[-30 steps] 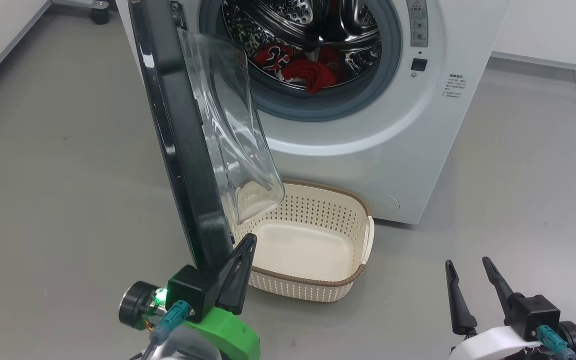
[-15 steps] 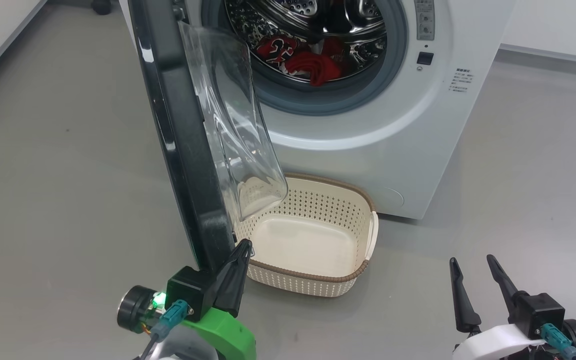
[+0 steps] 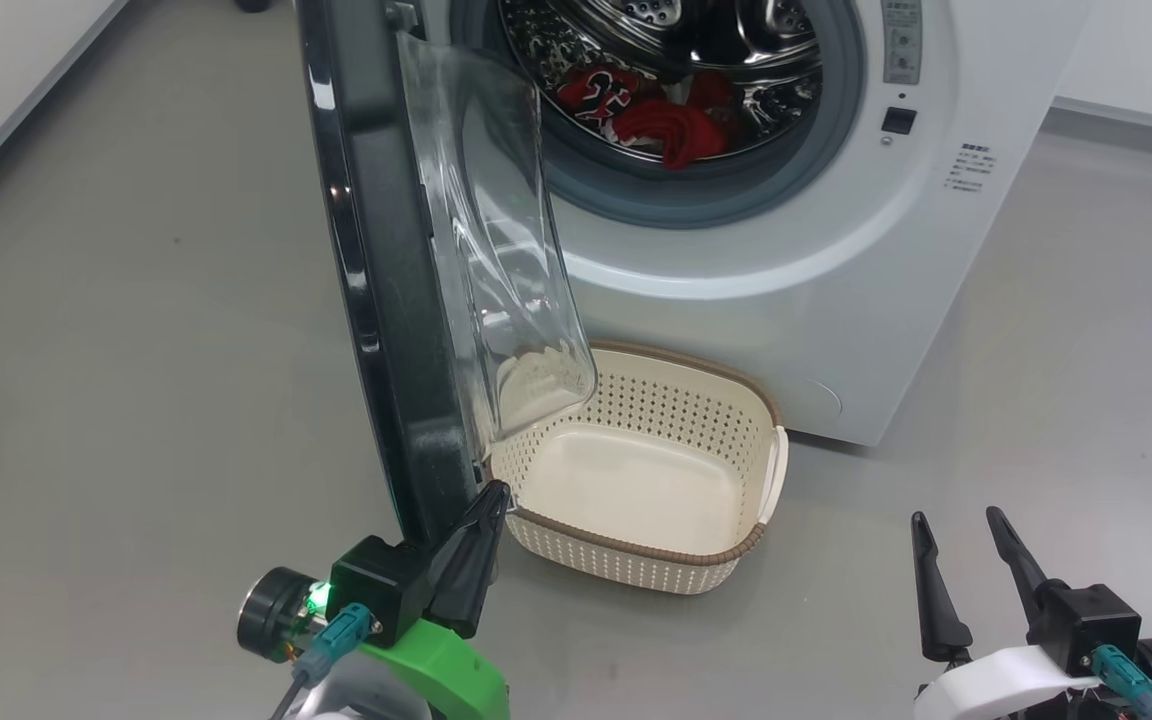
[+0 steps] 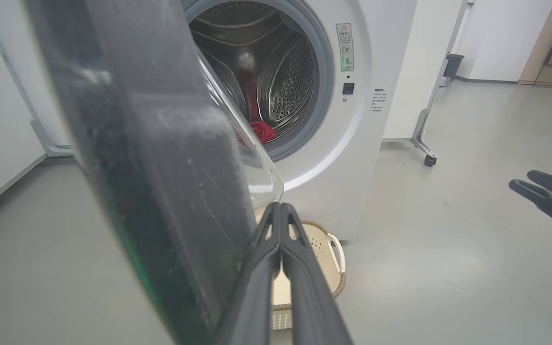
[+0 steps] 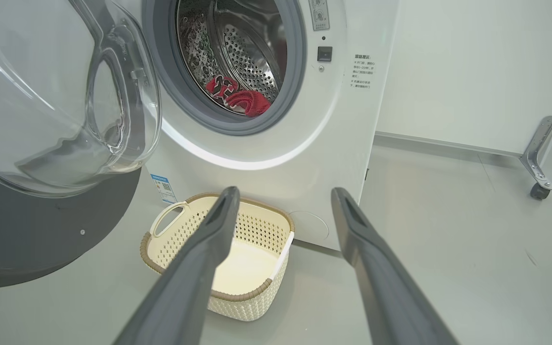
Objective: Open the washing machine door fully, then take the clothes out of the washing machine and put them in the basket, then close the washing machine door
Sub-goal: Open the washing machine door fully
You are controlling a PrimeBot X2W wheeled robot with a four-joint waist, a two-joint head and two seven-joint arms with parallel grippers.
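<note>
Two dark fingers of the left gripper pressed tip to tip, nothing between them, at the lower edge of the washing machine door, on its inner side; contact with the black rim hard to judge. Door swung out from the washing machine, nearly edge-on to the head camera, clear glass bowl bulging back toward the drum opening. Inside the steel drum, red clothes bunched at the bottom, just behind the grey gasket, one piece with black-and-white markings. On the grey floor, directly before the machine and below the opening, the cream basket, brown-rimmed, one corner seen through the glass bowl from the head camera. At lower right, well apart from door and basket, the right gripper with fingers spread wide and pointing up the frame, gripping nothing. From the right wrist, a blue label sticker low on the machine front, just behind the basket.
</note>
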